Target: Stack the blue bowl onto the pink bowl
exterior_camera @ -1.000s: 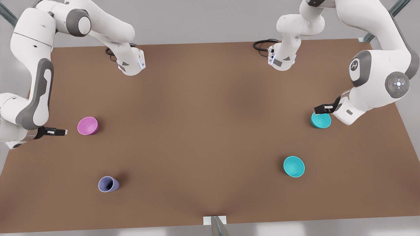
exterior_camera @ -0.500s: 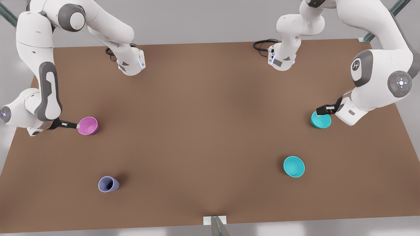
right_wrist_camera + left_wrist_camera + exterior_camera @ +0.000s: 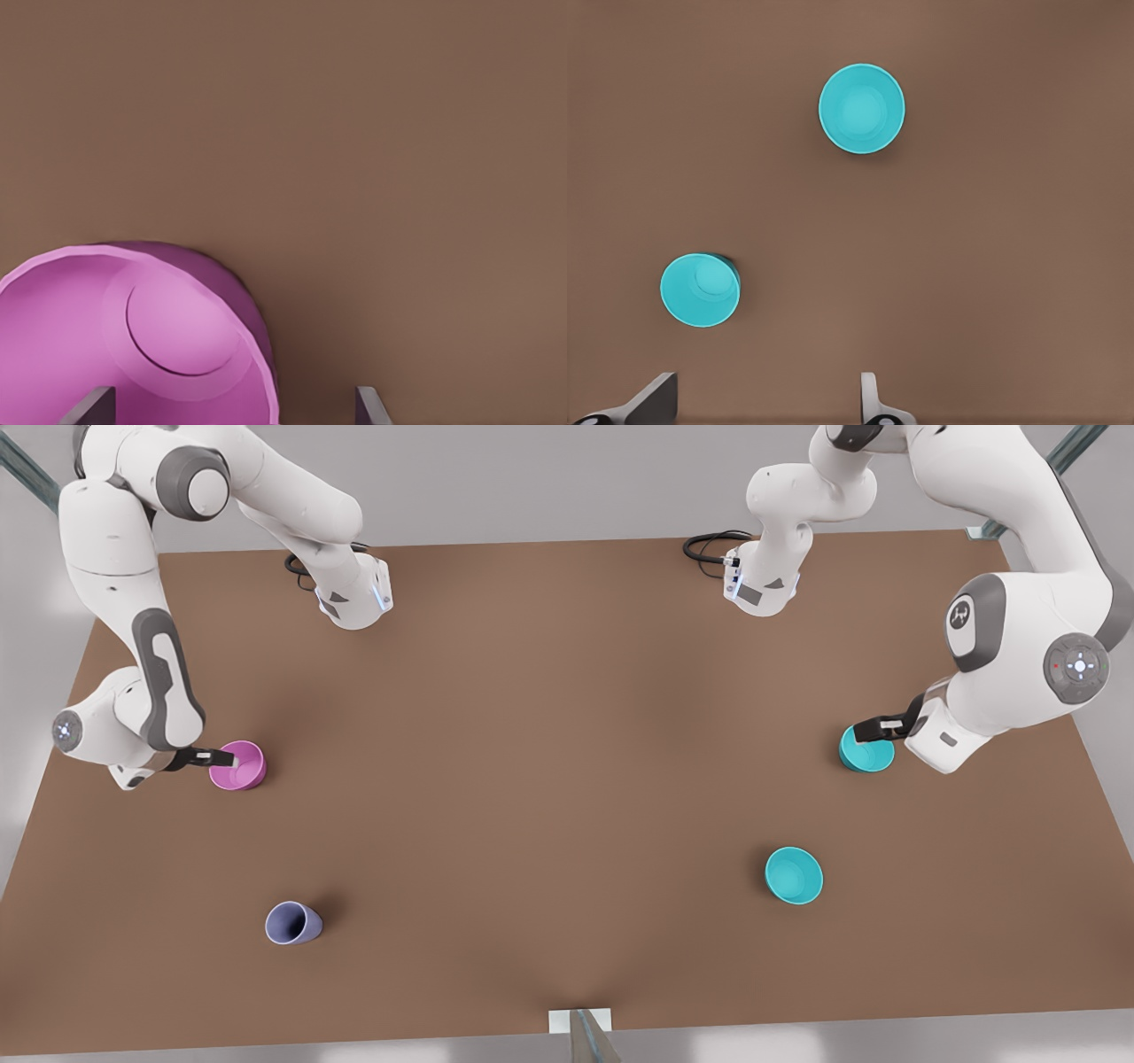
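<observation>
The pink bowl [image 3: 241, 766] [image 3: 168, 345] sits upright near the table's edge at the front view's left. My right gripper [image 3: 221, 759] [image 3: 230, 409] is open, with its fingertips at that bowl's rim on the side toward the table edge. The blue bowl [image 3: 868, 751] [image 3: 700, 289] rests near the edge at the front view's right. My left gripper [image 3: 873, 729] [image 3: 764, 405] hangs open well above the table, short of this bowl, and holds nothing. Whether my right gripper touches its bowl I cannot tell.
A lighter turquoise bowl [image 3: 794, 875] [image 3: 861, 108] stands nearer the front, right of centre in the front view. A lavender cup [image 3: 292, 923] stands front left. Both arm bases [image 3: 354, 598] [image 3: 762, 584] stand at the back of the brown table [image 3: 549, 779].
My right gripper has swung toward the front view's right, from beside the pink bowl onto its rim. My left gripper has shifted slightly right. The bowls have not moved.
</observation>
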### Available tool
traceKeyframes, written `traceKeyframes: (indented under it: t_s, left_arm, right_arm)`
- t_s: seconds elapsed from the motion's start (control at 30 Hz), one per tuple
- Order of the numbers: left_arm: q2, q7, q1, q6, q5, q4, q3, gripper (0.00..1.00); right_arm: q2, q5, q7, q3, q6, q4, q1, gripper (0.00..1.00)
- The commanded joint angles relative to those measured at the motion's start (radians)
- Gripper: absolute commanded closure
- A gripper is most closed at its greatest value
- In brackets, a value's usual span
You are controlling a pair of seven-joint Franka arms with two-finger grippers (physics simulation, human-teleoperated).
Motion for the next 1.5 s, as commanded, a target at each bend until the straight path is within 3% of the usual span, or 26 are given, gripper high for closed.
traceKeyframes:
  t_s: [0.0, 0.07, 0.1, 0.13, 0.17, 0.2, 0.27, 0.4, 0.53, 0.63, 0.73, 0.8, 0.93, 1.17, 1.2, 1.23, 1.37, 1.47]
  left_arm:
    - [-0.001, -0.001, 0.000, 0.000, 0.001, 0.000, 0.001, 0.00]
    - [-0.001, -0.001, 0.000, 0.001, 0.001, 0.000, -0.001, 0.00]
    - [-0.001, -0.001, 0.000, 0.000, 0.001, 0.000, -0.001, 0.00]
    - [-0.001, -0.001, 0.000, 0.000, 0.001, 0.000, -0.001, 0.00]
    - [-0.001, -0.001, 0.000, 0.001, 0.001, 0.000, -0.001, 0.00]
    - [-0.001, -0.001, 0.000, 0.000, 0.001, 0.000, -0.001, 0.00]
    - [-0.001, -0.001, 0.000, 0.000, 0.001, 0.000, -0.001, 0.00]
    - [-0.001, -0.001, 0.000, 0.000, 0.001, 0.000, -0.001, 0.00]
    - [-0.001, -0.001, 0.000, 0.000, 0.001, 0.000, -0.001, 0.00]
    - [-0.001, -0.001, 0.000, 0.001, 0.001, 0.000, -0.001, 0.00]
    - [-0.001, -0.003, 0.000, 0.000, 0.001, 0.000, -0.001, 0.00]
    - [-0.001, -0.001, 0.000, 0.000, 0.001, 0.000, -0.001, 0.00]
    - [-0.004, -0.006, 0.000, 0.000, 0.001, 0.002, -0.001, 0.00]
    - [-0.002, -0.001, 0.000, -0.002, 0.002, 0.010, -0.001, 0.00]
    - [-0.002, -0.003, 0.000, -0.002, 0.001, 0.010, -0.001, 0.00]
    - [-0.004, -0.004, 0.000, -0.002, -0.001, 0.010, -0.001, 0.00]
    - [0.025, -0.003, 0.038, -0.002, -0.005, 0.008, -0.001, 0.00]
    - [0.090, 0.106, 0.163, 0.019, -0.065, 0.010, -0.001, 0.00]
  right_arm:
    - [0.013, 0.002, -0.115, 0.000, 0.042, -0.001, -0.002, 0.00]
    - [0.022, 0.003, -0.114, 0.000, 0.045, 0.002, -0.002, 0.01]
    - [0.022, 0.003, -0.114, 0.000, 0.043, 0.002, -0.002, 0.32]
    - [0.022, 0.003, -0.112, 0.000, 0.043, 0.002, -0.002, 0.55]
    - [0.022, 0.003, -0.112, 0.000, 0.042, 0.002, 0.000, 0.69]
    - [0.019, 0.003, -0.112, 0.001, 0.032, 0.004, 0.000, 0.78]
    - [0.013, 0.005, -0.111, 0.008, 0.013, 0.010, 0.008, 0.79]
    - [0.002, 0.106, -0.118, 0.012, -0.105, 0.054, 0.037, 0.79]
    - [-0.098, 0.307, 0.087, 0.011, -0.245, 0.056, 0.343, 0.79]
    - [-0.070, 0.491, 0.496, 0.009, -0.215, 0.162, 0.676, 0.79]
    - [0.122, 0.523, 1.076, 0.009, -0.110, 0.438, 0.948, 0.79]
    - [0.283, 0.534, 1.402, 0.009, -0.095, 0.657, 1.009, 0.79]
    - [0.525, 0.580, 1.600, 0.011, -0.056, 0.947, 1.049, 0.79]
    - [0.634, 0.572, 1.600, 0.008, -0.023, 1.028, 1.061, 0.79]
    - [0.639, 0.574, 1.600, 0.008, -0.011, 1.032, 1.060, 0.63]
    - [0.646, 0.569, 1.601, 0.008, -0.006, 1.033, 1.063, 0.00]
    - [0.628, 0.558, 1.613, -0.002, -0.041, 1.047, 1.071, 0.00]
    - [0.429, 0.505, 1.641, -0.068, -0.412, 1.053, 0.985, 0.00]
